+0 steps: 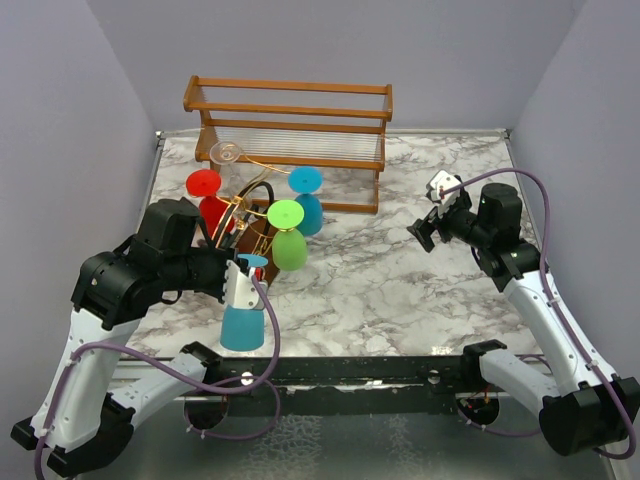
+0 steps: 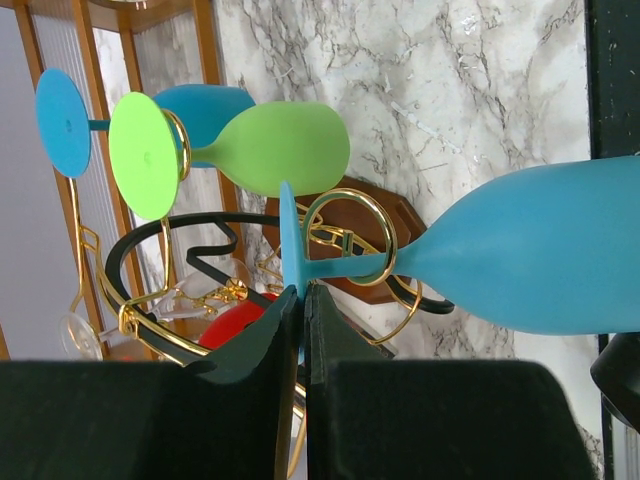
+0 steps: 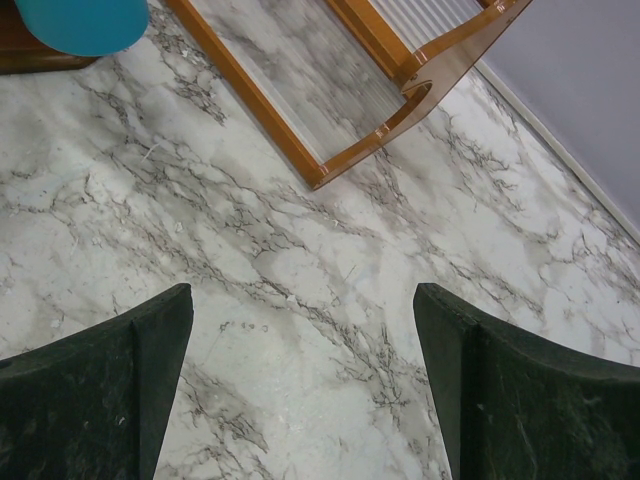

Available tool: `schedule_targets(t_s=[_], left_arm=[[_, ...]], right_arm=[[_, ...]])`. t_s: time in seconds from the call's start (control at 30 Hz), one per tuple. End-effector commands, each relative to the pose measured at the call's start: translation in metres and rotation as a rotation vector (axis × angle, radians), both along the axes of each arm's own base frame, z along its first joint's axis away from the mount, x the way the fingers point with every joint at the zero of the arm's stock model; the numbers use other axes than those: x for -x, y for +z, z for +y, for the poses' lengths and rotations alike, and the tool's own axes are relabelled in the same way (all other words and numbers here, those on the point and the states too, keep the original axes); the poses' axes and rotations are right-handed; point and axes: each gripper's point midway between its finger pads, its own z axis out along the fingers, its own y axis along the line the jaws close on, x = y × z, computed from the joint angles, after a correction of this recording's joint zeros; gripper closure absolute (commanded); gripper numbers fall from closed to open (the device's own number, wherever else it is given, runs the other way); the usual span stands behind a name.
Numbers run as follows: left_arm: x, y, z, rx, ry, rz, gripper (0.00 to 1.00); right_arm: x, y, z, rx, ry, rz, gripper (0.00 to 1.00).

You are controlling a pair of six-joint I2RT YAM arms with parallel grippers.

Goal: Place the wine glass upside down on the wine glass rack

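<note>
Wine glass point(image 1: 243, 318) hangs bowl-down in a gold loop of the wine glass rack point(image 2: 392, 222) near the worktop's point(image 1: 400, 280) front-left corner — left gripper point(image 2: 303, 290) narrow, seemingly nipping its foot — right gripper point(image 3: 300, 295) wide, empty.

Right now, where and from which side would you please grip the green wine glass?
Probably the thin rim of its flat foot, from the right: the green wine glass hangs bowl-down, its stem sits in a loop of the wine glass rack, and the bowl is bulbous.
</note>
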Motion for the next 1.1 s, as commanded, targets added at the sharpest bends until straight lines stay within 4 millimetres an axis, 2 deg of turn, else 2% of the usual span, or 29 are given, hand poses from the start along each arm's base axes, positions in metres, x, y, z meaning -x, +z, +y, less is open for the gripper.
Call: schedule_targets(t_s=[0.0, 0.57, 1.07], left_arm=[[-0.001, -0.002, 0.001, -0.014, 0.001, 0.000, 0.90], [-0.001, -0.006, 0.005, -0.014, 0.047, 0.024, 0.79], [-0.001, -0.013, 0.011, -0.038, 0.081, 0.033, 0.74]], right_arm=[[0.001, -0.003, 0.002, 0.000, 0.020, 0.000, 0.09], [0.001, -0.005, 0.002, 0.003, 0.022, 0.006, 0.09], [0.001, -0.007, 0.002, 0.006, 0.026, 0.012, 0.08]])
